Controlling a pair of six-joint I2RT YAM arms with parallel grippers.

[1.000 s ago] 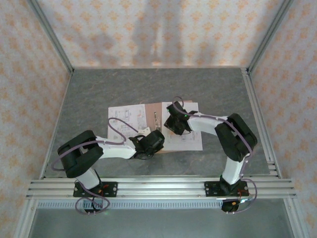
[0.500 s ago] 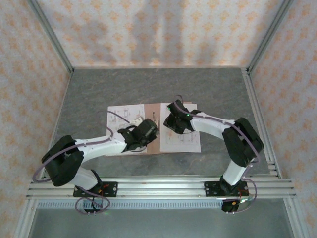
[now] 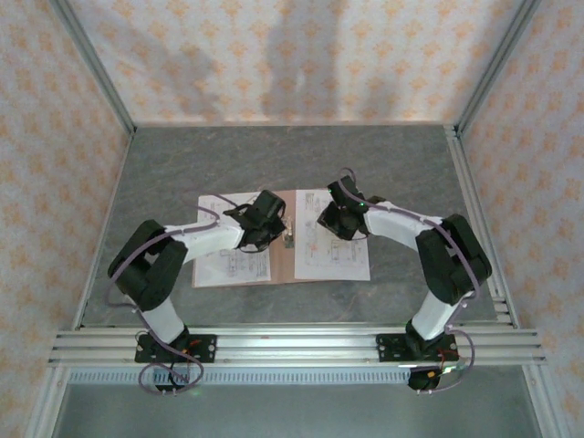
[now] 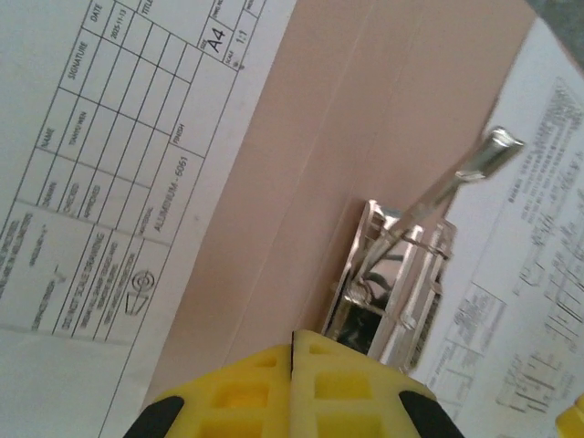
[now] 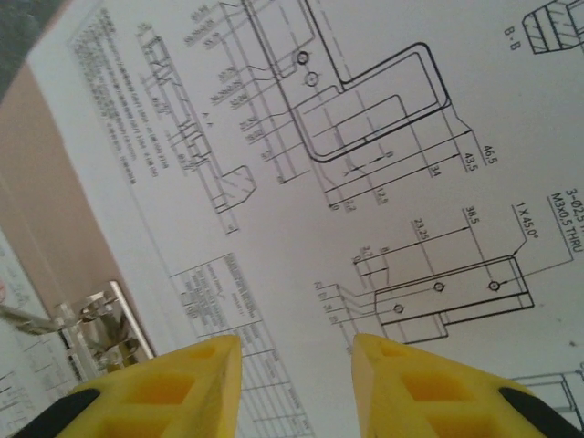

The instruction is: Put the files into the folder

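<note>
Paperwork lies spread over the open folder (image 3: 284,265), which rests flat on the grey table (image 3: 274,155) ahead of both arm bases. At the left we see the left-hand file (image 3: 233,265), a white sheet with a ruled title block, lying on the folder's left leaf. Next comes the left gripper (image 3: 274,226), lowered over the bare salmon strip at the centre fold. In the left wrist view its yellow fingers (image 4: 246,388) are clenched flush against each other with nothing between them. Just ahead of those fingers stands the metal clip (image 4: 397,274), fixed to the folder beside the fold, with its lever raised at a tilt. We cannot tell whether the fingertips touch the clip. To the right of the fold, the right gripper (image 3: 327,222) hangs over the right-hand file (image 3: 342,257), a sheet of dimensioned line drawings lying on the right leaf. Its fingers (image 5: 415,383) stand apart, released, with only printed paper visible between them.
</note>
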